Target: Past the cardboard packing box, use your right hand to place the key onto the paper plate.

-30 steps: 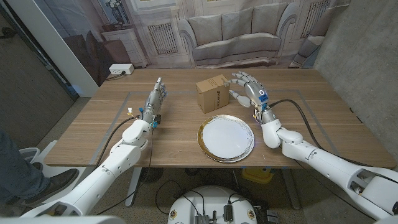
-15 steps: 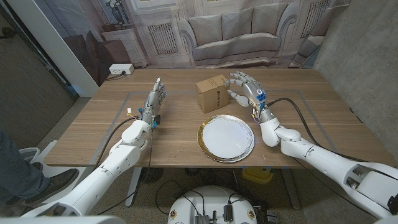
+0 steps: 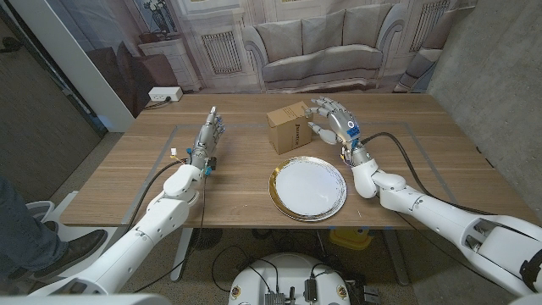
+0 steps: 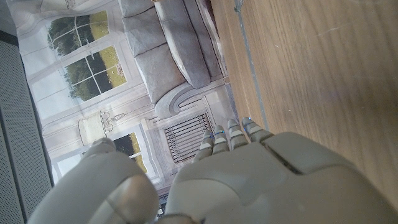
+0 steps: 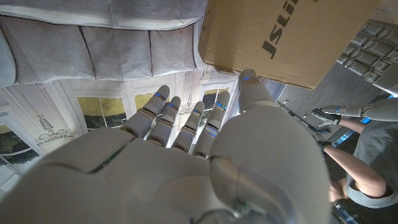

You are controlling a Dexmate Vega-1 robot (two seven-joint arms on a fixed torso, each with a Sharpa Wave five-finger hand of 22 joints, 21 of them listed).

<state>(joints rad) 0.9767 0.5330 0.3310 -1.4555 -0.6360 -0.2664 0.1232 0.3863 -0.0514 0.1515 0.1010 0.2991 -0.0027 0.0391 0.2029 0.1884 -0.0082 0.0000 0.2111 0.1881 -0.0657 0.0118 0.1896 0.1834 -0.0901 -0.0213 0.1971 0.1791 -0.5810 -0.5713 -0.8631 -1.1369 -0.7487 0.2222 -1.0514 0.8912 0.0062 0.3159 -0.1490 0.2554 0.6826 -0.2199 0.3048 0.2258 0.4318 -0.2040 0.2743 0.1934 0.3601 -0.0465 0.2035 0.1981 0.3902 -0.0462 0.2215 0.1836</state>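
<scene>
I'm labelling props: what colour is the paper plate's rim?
Gold, around a white centre, on the paper plate; the head view shows it best.

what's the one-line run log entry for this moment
right hand: open, beside cardboard box | left hand: open, idle | paper plate: bare | key: not seen

Right hand hovering just beside cardboard packing box, on its right side, fingers spread and curling toward box, nothing visible in grasp. Box sitting on wooden table, far of paper plate. Plate lying near table's front edge, gold rim showing, white centre bare. Left hand standing on edge well left of box, fingers straight and pointing away from robot. Key not made out. Person's leg and shoe showing at bottom left, off table.
</scene>
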